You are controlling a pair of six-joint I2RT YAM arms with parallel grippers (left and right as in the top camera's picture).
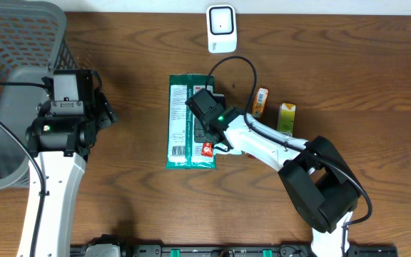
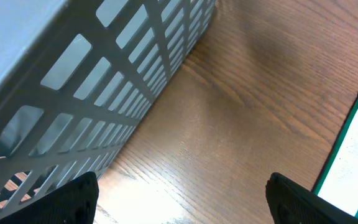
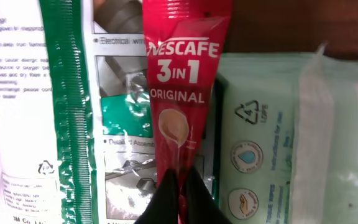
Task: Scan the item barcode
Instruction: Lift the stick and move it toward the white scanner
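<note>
1. Overhead view: The brown table (image 1: 348, 64) fills the frame. A grey basket (image 1: 20, 28) sits in the upper left. The left gripper (image 1: 104, 111) hangs just to the right of it, over bare wood. A white scanner (image 1: 221, 28) stands at the top middle. A big green packet (image 1: 180, 121) lies flat in the middle. The right gripper (image 1: 209, 146) is over its lower right corner, and a bit of the red sachet (image 1: 207, 149) shows there, well below the scanner. A small orange pack (image 1: 261, 102) and a small green box (image 1: 286, 118) lie near each other, right of the middle.

2. Left wrist view: The basket (image 2: 104, 74) wall runs across the upper left. The left gripper (image 2: 179, 208) is wide open with nothing in it. One black fingertip is in each bottom corner. The edge of the green packet (image 2: 353, 162) peeks in at the lower right.

3. Right wrist view: The red sachet (image 3: 182, 81) stands up the middle and reads "Nescafe 3 in 1 Original". The right gripper (image 3: 178, 193) is closed tight, pinching the sachet's bottom end between its black fingertips (image 3: 163, 202). The green packet (image 3: 55, 93) lies behind on the left. A pale green wipes pack (image 3: 278, 137) lies on the right, with barcode lines at the right edge.
</note>
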